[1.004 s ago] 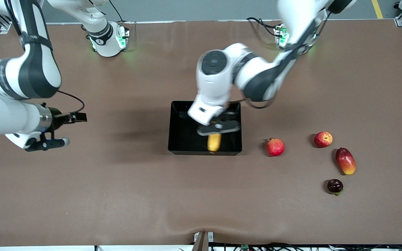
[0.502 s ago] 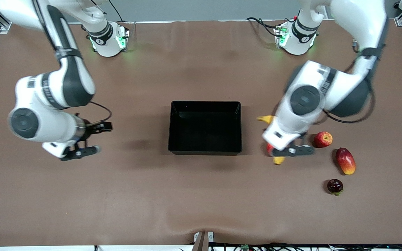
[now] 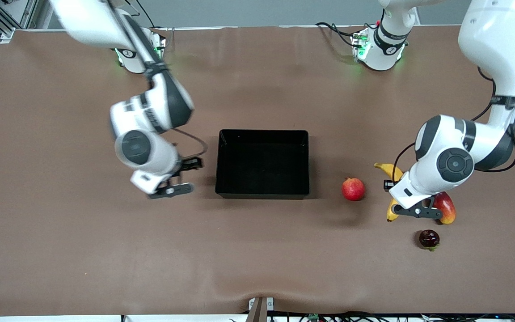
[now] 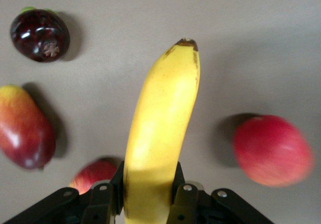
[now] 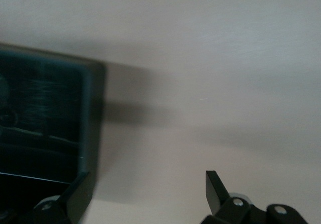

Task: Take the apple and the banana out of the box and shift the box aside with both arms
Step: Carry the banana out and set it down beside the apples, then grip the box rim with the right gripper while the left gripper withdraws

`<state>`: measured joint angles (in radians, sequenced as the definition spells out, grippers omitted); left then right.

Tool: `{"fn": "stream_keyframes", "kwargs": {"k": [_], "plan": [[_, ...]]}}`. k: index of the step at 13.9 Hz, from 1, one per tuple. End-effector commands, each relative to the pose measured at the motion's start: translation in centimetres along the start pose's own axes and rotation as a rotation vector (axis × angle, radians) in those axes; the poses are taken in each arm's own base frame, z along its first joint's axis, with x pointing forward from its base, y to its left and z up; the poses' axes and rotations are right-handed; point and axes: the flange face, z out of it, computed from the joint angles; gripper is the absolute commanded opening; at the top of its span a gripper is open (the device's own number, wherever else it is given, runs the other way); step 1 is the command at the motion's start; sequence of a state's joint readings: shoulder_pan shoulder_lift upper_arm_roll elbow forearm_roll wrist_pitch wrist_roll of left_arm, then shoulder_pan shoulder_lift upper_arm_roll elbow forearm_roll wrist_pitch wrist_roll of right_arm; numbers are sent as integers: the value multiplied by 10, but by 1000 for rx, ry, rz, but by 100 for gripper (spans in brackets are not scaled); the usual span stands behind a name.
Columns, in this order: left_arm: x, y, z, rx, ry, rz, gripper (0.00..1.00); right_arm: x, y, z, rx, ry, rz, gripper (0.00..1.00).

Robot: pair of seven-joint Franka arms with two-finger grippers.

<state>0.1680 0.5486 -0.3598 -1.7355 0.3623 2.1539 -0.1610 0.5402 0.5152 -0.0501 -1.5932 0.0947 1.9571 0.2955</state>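
Note:
My left gripper [image 3: 411,211] is shut on the yellow banana [image 3: 392,210] and holds it low over the table among the loose fruits at the left arm's end. In the left wrist view the fingers [image 4: 106,194] clamp the banana [image 4: 160,128], and the red apple [image 4: 95,174] shows partly under it; the arm hides the apple in the front view. The black tray [image 3: 262,165] stands empty mid-table. My right gripper [image 3: 170,190] is open and empty beside the tray's wall [image 5: 88,118] toward the right arm's end.
A red pomegranate [image 3: 352,188] lies between the tray and the left gripper. A red-and-yellow mango [image 3: 446,208] sits partly under the left arm. A dark round fruit [image 3: 429,239] lies nearer the front camera. In the left wrist view these three fruits surround the banana.
My left gripper has carried the banana from over the tray to the fruits at the left arm's end. My right gripper has moved in beside the tray, still open.

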Motion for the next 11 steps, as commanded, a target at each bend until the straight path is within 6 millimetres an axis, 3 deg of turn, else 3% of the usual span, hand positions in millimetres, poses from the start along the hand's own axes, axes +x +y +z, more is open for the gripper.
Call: {"fn": "stream_keyframes", "kwargs": {"k": [1, 4, 7, 10, 11], "plan": [[6, -17, 41, 10, 31, 46, 0, -18, -39, 20, -9, 14, 41, 100], [21, -14, 68, -28, 86, 43, 0, -18, -42, 54, -18, 8, 51, 100], [35, -10, 74, -43, 105, 30, 0, -22, -51, 85, -9, 50, 47, 100], [41, -13, 86, -54, 103, 23, 0, -23, -56, 98, -4, 49, 49, 100], [41, -12, 87, -55, 102, 23, 35, -26, -61, 100, 16, 42, 69, 100]]}}
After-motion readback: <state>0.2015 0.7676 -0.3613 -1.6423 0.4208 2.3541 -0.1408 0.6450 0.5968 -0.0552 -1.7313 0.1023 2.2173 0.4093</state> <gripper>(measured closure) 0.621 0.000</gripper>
